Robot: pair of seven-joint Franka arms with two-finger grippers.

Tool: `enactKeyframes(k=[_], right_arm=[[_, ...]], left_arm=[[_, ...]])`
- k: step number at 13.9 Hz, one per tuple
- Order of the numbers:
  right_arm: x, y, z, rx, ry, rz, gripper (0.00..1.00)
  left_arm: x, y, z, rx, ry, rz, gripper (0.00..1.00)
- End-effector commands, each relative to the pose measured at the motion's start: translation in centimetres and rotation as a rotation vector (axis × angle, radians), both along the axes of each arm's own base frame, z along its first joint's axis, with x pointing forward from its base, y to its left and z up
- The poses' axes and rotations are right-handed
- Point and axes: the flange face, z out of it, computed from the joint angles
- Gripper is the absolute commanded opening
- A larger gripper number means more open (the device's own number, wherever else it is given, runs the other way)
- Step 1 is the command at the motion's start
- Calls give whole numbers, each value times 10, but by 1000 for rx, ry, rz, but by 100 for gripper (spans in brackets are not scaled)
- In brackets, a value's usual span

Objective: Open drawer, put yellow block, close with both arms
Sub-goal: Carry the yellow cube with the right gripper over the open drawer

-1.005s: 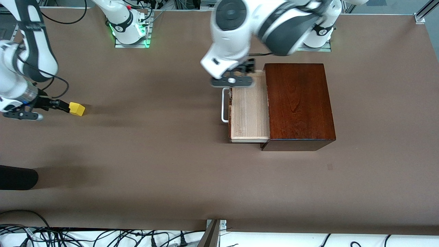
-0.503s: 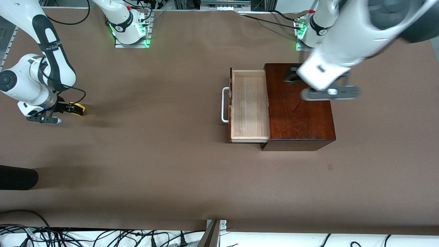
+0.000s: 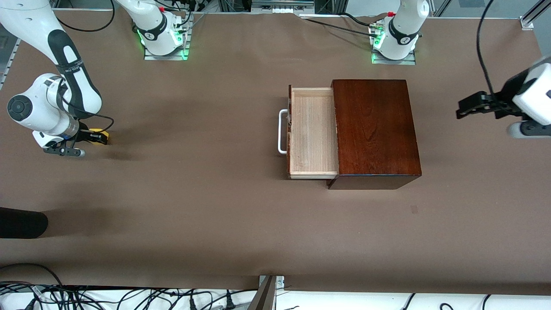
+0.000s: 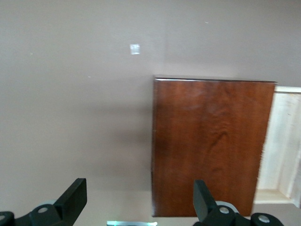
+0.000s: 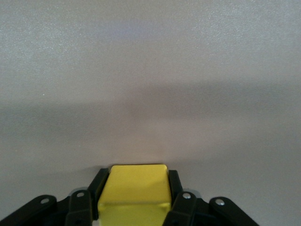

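Right gripper down at the brown table, right arm's end; black fingers clamped on either side of the small bright yellow cube. Left gripper up over the table's left-arm end, fingers spread wide, holding nothing. Well apart from both: glossy dark mahogany box, its pale light-wood drawer pulled out, white U-shaped handle facing the right gripper.

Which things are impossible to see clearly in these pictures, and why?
- Yellow block, front view: mostly covered by the right gripper shut on it.
- Drawer, left wrist view: cut off by the picture's edge.
- Left gripper, front view: open; its arm is cut off at the edge.
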Motion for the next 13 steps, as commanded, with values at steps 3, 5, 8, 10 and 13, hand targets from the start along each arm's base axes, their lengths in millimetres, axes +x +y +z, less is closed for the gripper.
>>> enactKeyframes(k=[3, 5, 8, 10, 13], right_arm=[[31, 9, 100, 64, -8, 23, 0], [54, 24, 159, 97, 23, 42, 0], [84, 51, 246, 112, 43, 52, 0], [97, 88, 293, 108, 46, -27, 0], [103, 170, 327, 100, 68, -182, 0]], left_arm=[[-25, 14, -38, 15, -48, -6, 100], [-24, 14, -50, 16, -57, -6, 100], [-20, 14, -49, 16, -77, 10, 100], [-15, 14, -53, 11, -78, 9, 100], [-13, 17, -49, 10, -84, 14, 100]])
